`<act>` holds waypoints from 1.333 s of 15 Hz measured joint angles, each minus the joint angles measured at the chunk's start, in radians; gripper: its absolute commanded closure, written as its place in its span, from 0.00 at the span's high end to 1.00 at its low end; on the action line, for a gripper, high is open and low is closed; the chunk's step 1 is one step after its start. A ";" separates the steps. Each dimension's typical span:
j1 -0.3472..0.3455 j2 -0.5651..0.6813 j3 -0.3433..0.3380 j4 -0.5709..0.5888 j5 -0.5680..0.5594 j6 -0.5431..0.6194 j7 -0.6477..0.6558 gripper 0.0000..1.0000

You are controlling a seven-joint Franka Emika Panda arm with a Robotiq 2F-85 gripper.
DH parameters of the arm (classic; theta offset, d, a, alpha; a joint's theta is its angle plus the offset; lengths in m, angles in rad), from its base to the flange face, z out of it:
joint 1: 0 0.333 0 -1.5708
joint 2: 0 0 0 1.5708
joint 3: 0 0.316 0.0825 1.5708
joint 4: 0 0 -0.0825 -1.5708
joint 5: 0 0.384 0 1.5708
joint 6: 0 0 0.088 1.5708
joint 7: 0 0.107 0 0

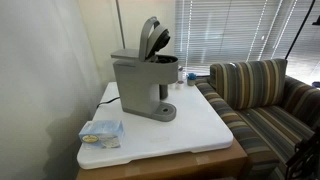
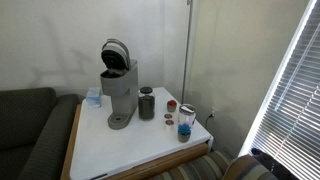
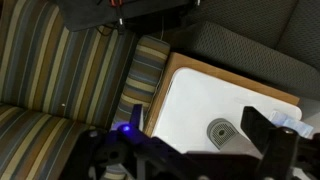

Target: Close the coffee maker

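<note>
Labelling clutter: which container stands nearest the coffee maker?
The dark canister, the tallest; the red-topped pot and the blue jar stand farther off.

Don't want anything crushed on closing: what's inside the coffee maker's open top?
Under the raised lid only the dark brew head shows. Whatever lies below is hidden by the coffee maker's wall.

Coffee maker [image 1: 138, 85]: matt grey plastic; tabletop [image 1: 200, 130]: smooth white, wood edge; sofa [image 1: 262, 95], right of frame: striped woven cloth

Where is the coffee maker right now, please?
In an exterior view, the coffee maker stands lid-up on the white table, between a blue packet and a dark canister.
</note>
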 measured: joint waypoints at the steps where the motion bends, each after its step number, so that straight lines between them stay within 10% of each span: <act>1: 0.000 0.000 0.000 0.000 0.000 0.000 0.000 1.00; 20: 0.000 0.008 0.020 0.034 0.000 0.000 -0.007 1.00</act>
